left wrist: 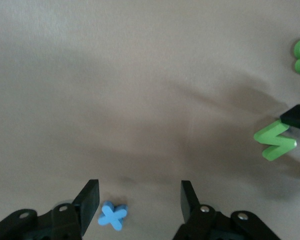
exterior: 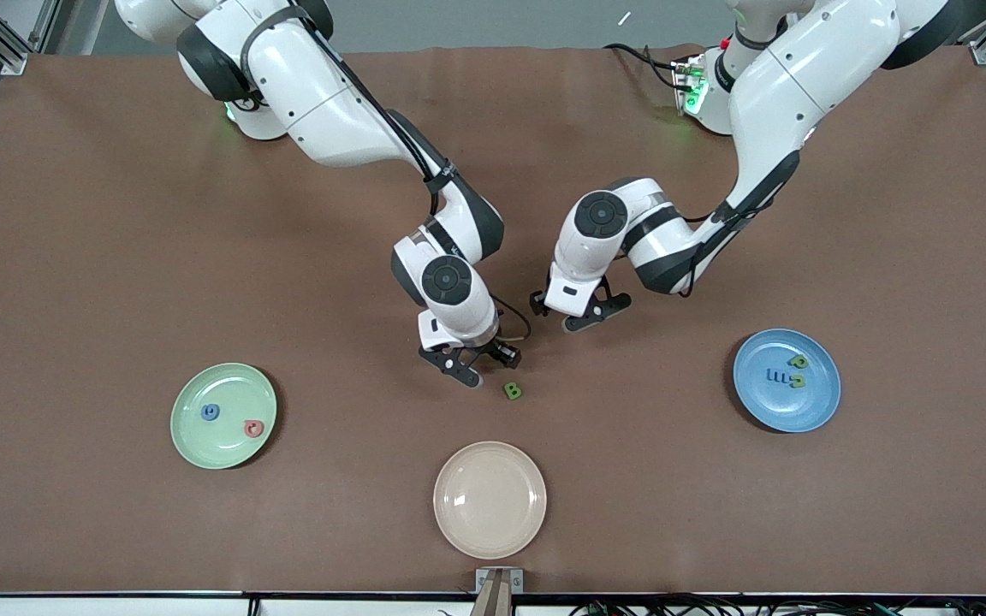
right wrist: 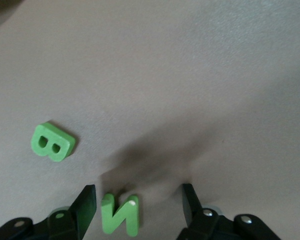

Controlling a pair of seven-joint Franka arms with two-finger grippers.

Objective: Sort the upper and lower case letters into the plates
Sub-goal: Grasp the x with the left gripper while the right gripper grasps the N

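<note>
My left gripper [exterior: 575, 316] stands low over the table's middle, open, with a blue x [left wrist: 112, 216] lying flat between its fingers, close to one pad [left wrist: 91, 196]. My right gripper [exterior: 473, 370] is beside it, open and down around a green N [right wrist: 121, 214]. The same N [left wrist: 275, 140] shows in the left wrist view. A green B [exterior: 512, 391] lies loose just nearer the camera. The mint green plate [exterior: 193, 445] holds a blue G [exterior: 210, 412] and a pink Q [exterior: 253, 428]. The blue plate [exterior: 771, 415] holds a blue m [exterior: 775, 375] and two green letters [exterior: 798, 371].
A cream-beige plate [exterior: 490, 499] with nothing in it sits near the front edge, nearer the camera than both grippers. The two arms' hands stand close together over the middle of the brown table [exterior: 116, 257].
</note>
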